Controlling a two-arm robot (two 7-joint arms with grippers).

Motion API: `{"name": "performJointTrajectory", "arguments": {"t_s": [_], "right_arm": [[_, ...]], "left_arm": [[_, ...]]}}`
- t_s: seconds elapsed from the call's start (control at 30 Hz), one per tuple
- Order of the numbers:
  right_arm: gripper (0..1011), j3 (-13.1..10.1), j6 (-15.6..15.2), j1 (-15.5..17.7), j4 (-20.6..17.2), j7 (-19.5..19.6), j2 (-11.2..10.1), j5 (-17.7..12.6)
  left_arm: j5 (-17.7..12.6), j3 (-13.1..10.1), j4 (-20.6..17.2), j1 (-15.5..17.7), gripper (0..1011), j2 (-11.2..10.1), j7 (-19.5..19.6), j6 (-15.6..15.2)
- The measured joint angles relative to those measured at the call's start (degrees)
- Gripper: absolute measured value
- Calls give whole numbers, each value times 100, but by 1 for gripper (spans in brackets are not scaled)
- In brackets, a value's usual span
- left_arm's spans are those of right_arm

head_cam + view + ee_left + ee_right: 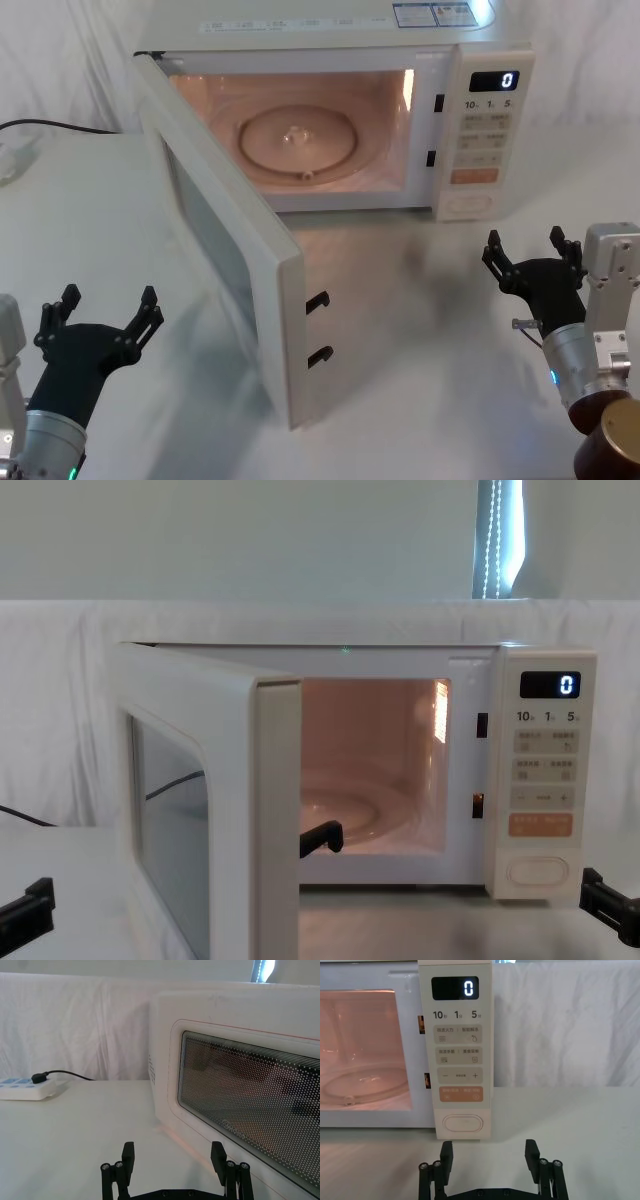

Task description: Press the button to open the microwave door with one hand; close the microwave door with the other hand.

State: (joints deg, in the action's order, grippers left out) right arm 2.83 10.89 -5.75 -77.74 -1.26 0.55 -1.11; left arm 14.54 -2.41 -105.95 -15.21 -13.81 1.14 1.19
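Standing wide open, the microwave door (235, 255) swings out from its hinge at the left of the microwave (480, 45), its free edge with two black latch hooks pointing toward the robot at about 6 o'clock from the lit cavity. The button (463, 1124) sits at the foot of the control panel, at 6 o'clock from the display, and judging by the open door it has already done its work.

The right gripper (533, 262) hovers above the table at 5 o'clock from the button, well apart from it, fingers spread and empty. The left gripper (100, 318) waits at 9 o'clock from the door's free edge, fingers likewise apart, facing the door's outer face with its dotted glass window.

Closing looks like the remaining step. The door is rigid, probably light on its hinge, with smooth plastic offering no handle, so pushing beats gripping. Contact is best made on the cream frame near the free edge, away from the glass, pressing firmly until the hooks latch.
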Motion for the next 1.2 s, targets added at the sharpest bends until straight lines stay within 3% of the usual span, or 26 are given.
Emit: {"name": "performJointTrajectory", "arguments": {"t_s": [0.13,0.8,1.03,1.2], "right_arm": [[1001,0,0,0,0,0,0,0],[1002,0,0,0,0,0,0,0],[1002,0,0,1,0,0,0,0],[1002,0,0,0,0,0,0,0]], "left_arm": [[0,0,0,0,1001,0,0,0],[0,0,0,0,1001,0,0,0],[0,0,0,0,872,0,0,0],[0,0,0,0,713,0,0,0]]}}
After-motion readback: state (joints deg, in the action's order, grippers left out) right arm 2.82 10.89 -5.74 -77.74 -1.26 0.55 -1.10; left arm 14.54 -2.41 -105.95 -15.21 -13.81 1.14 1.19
